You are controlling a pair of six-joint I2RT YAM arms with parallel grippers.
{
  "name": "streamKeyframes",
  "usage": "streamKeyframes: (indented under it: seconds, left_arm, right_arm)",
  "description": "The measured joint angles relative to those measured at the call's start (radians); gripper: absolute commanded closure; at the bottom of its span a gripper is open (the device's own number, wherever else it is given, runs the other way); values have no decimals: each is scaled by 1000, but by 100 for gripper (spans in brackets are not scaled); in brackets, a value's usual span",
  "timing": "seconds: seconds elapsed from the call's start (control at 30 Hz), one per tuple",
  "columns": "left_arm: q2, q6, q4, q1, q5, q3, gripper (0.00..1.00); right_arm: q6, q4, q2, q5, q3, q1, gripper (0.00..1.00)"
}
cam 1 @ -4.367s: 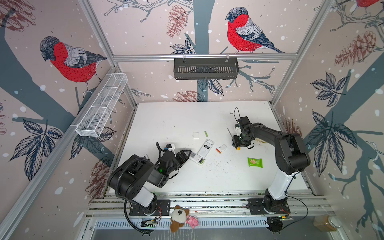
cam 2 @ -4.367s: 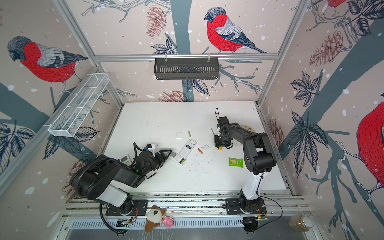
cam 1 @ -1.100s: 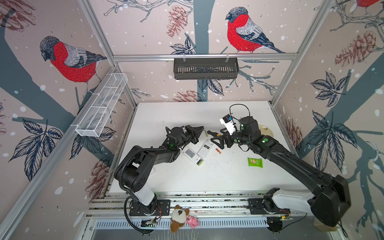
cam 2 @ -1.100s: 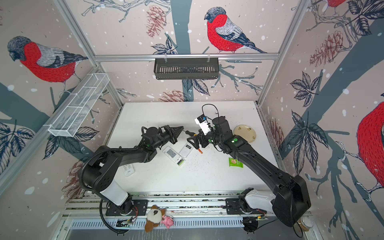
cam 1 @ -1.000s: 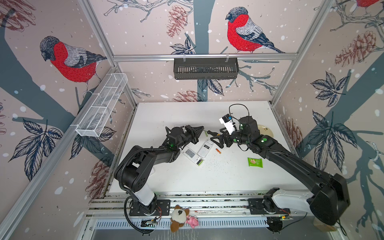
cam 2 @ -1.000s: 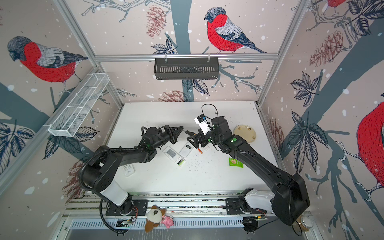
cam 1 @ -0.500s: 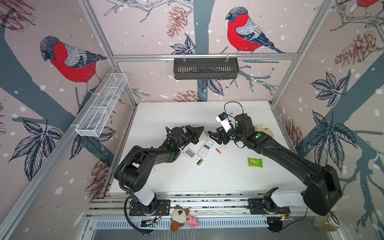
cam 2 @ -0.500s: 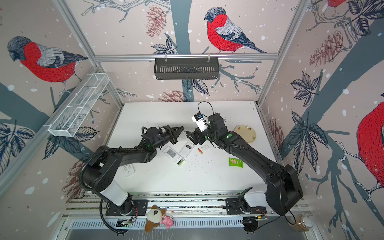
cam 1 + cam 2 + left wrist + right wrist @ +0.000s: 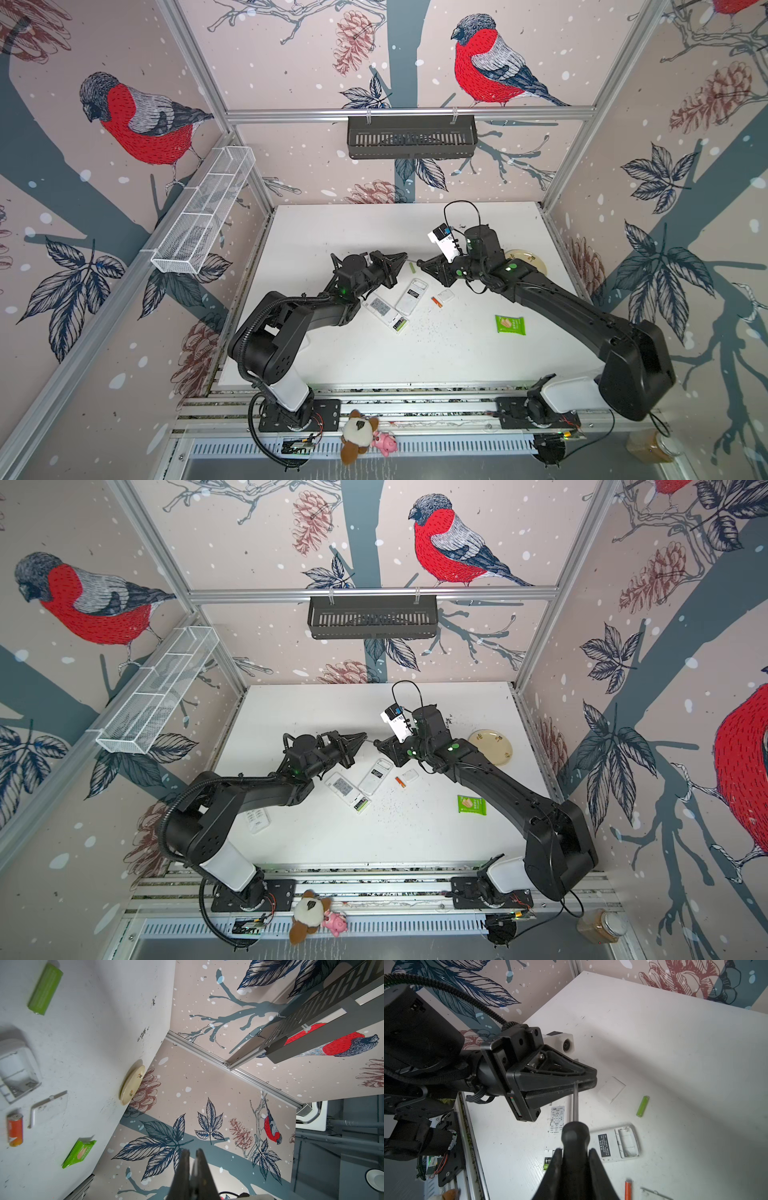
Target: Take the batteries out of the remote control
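Clamping the screwdriver (image 9: 575, 1132) by its black handle, the right gripper (image 9: 575, 1150) has 1 finger pressed on each side. The thin shaft ends in the seam of the left gripper (image 9: 593, 1082), whose jaws are clenched on its tip. In both top views the 2 grippers meet tip to tip above the middle of the table (image 9: 415, 357).

1 green battery (image 9: 412, 268) lies loose on the table just below that meeting point. 1 orange battery (image 9: 435, 301) lies beside a white cover (image 9: 446, 296). The seated battery (image 9: 546, 1164), also green, sits in the end bay of the labelled remote (image 9: 382, 307). The open remote (image 9: 411, 296) next to it shows an empty bay.

A snack packet (image 9: 510, 325) lies well apart, beside the right arm. A plate (image 9: 490, 746) lies near the right wall behind that arm.

The table is white, scuffed and dotted with dark specks. Bird wallpaper covers the walls inside an aluminium frame. A black basket (image 9: 411, 137) hangs on the rear rail and a wire basket (image 9: 203, 216) on the left rail.

The right wrist view and both top views show the shaft meeting the jaws. A 3rd remote (image 9: 257, 818) shows under the left arm in a top view.
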Motion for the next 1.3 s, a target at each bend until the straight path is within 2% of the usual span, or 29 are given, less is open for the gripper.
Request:
streamKeyframes:
  seconds: [0.1, 0.2, 0.27, 0.33, 0.43, 0.53, 0.63, 0.77, 0.9, 1.03, 1.17, 1.3]
  left_arm:
    - [2, 7, -6, 0, 15, 17, 75]
    - [7, 32, -7, -1, 35, 43, 70]
    - [7, 50, -13, 0, 47, 57, 59]
    - [6, 64, -16, 6, 54, 61, 40]
    - [-22, 112, -52, 39, 65, 61, 27]
    - [-113, 220, -174, 108, 77, 84, 13]
    - [-242, 401, -382, 195, 75, 156, 2]
    - [-320, 694, -694, 275, 45, 303, 2]
    - [-325, 1068, -1020, 283, -20, 487, 4]
    - [-333, 1396, -1225, 283, -97, 547, 4]
    - [-349, 1706, -1361, 248, -143, 552, 4]
    - [-373, 2029, -1460, 92, -233, 522, 5]
  right_arm:
    - [0, -7, -14, -8, -5, 0, 99]
    - [5, -20, -43, -24, -14, 3, 99]
    - [26, -23, -69, -25, -23, -2, 99]
    - [31, -33, -98, -26, -29, -8, 100]
    - [52, -48, -131, -24, -32, -18, 100]
    - [56, -87, -169, 1, -39, -29, 100]
    - [55, -131, -202, 29, -42, -35, 100]
    - [55, -192, -220, 57, -41, -39, 100]
    - [63, -247, -225, 76, -23, -43, 99]
    - [74, -306, -224, 89, 8, -43, 100]
    - [74, -364, -220, 106, 32, -53, 100]
    - [74, -399, -221, 115, 37, -85, 100]
